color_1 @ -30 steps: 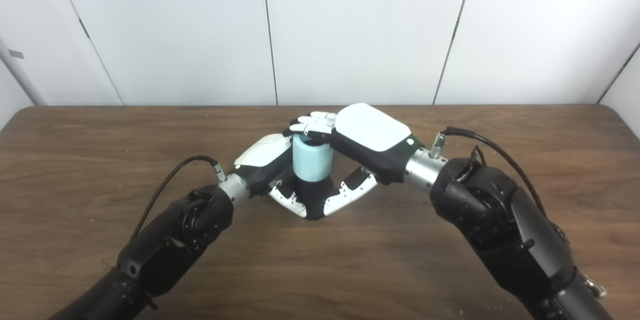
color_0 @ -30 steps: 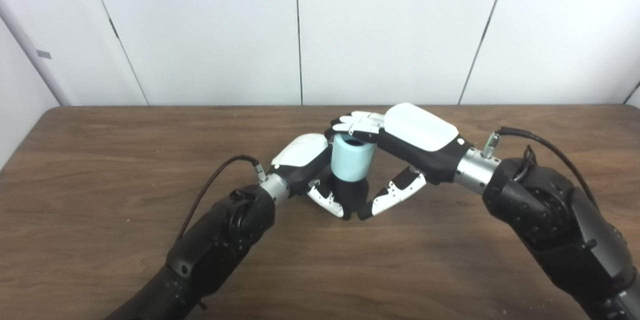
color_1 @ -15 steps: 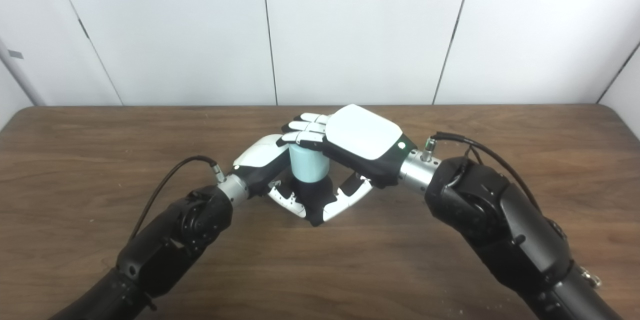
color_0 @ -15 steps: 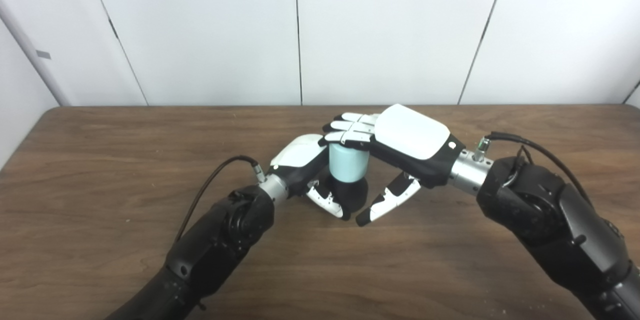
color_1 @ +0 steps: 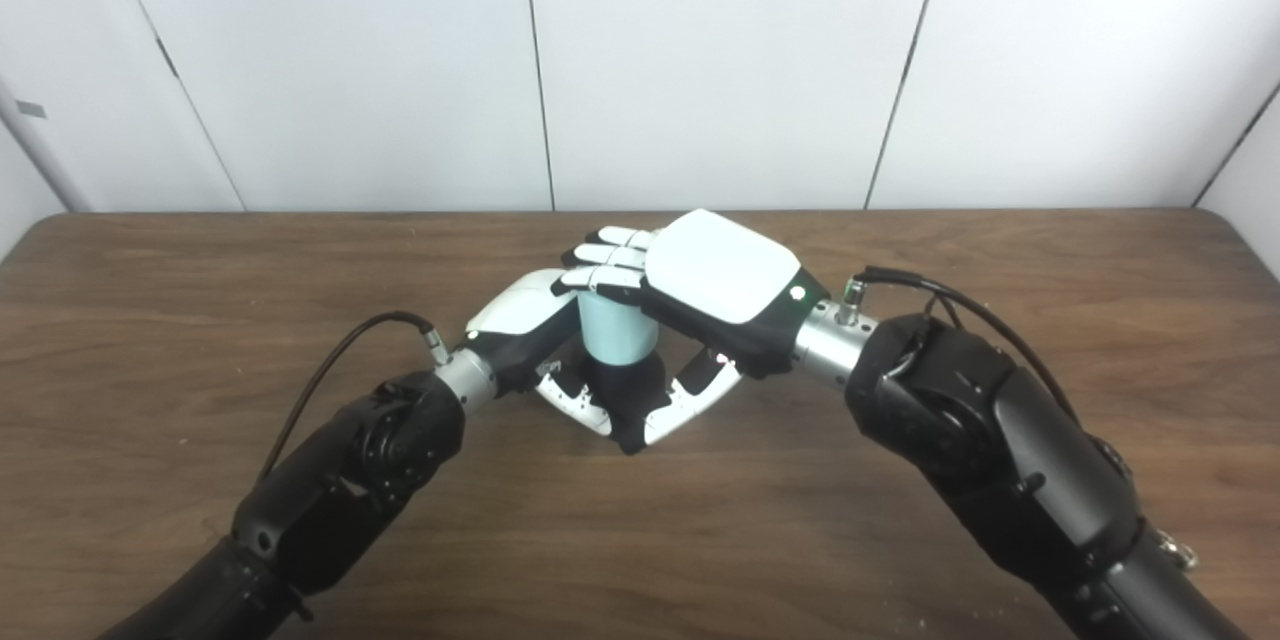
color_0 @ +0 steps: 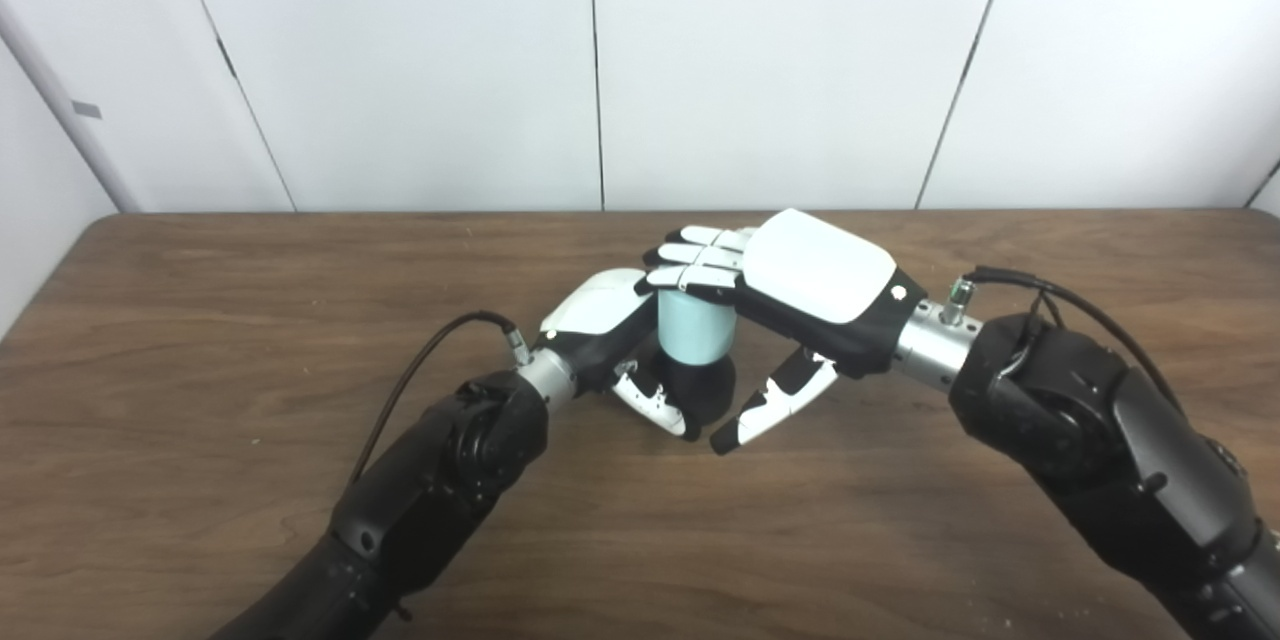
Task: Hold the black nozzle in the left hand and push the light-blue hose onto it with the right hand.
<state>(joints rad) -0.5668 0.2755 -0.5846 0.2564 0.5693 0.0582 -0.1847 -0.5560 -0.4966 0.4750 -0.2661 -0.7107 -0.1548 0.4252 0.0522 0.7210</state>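
Left eye view: right robot hand (color_0: pixel 800 285) flat atop hose (color_0: pixel 693 332)

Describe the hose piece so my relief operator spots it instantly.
Look at the middle of the brown table, where the two hands meet. The light-blue hose is the short upright cylinder between them, under the right hand and above the black nozzle. It is the only pale-blue thing there.
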